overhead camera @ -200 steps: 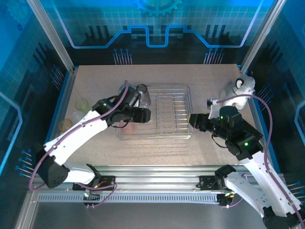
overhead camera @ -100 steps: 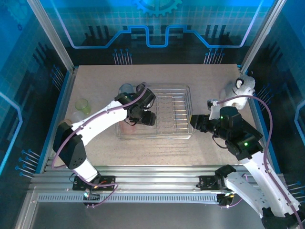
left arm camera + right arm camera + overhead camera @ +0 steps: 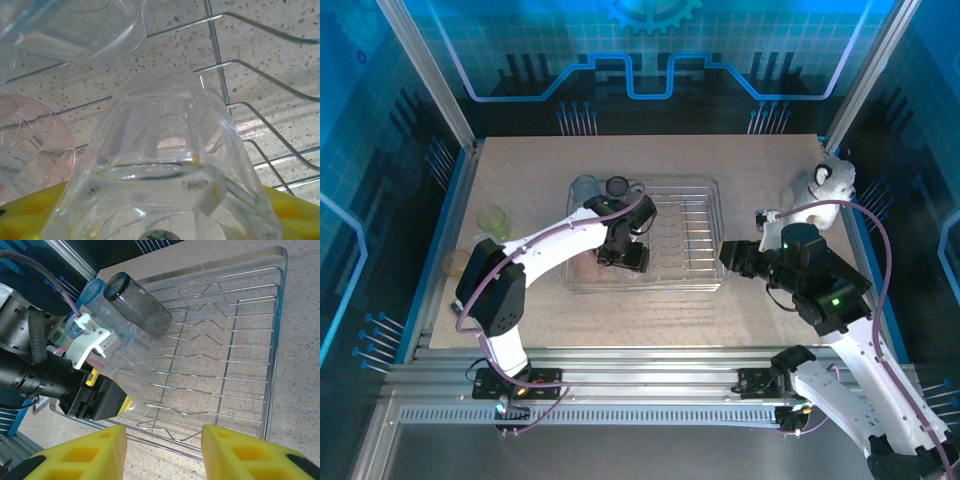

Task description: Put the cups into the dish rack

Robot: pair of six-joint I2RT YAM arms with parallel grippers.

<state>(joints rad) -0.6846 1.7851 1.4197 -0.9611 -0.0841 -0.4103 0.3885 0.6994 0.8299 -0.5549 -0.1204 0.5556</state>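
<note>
L tool (image 3: 625,252) is clamped on a clear cup (image 3: 165,160). I read the cup as tilted, low over the wires in the L part of the rack (image 3: 712,222); can't tell if it touches them. Pink cup (image 3: 30,150) is just beside it, inside the rack. Dark cup (image 3: 137,305) and blue cup (image 3: 89,290) lie side by side at the rack's far-L corner. R tool (image 3: 162,445) is open w/ nothing betw. its fingers, hovering just beside the rack's R rim. Green cup (image 3: 495,220) and yellowish cup (image 3: 455,263) stand on the counter (image 3: 520,160), well L of the rack, apart from each other.
</note>
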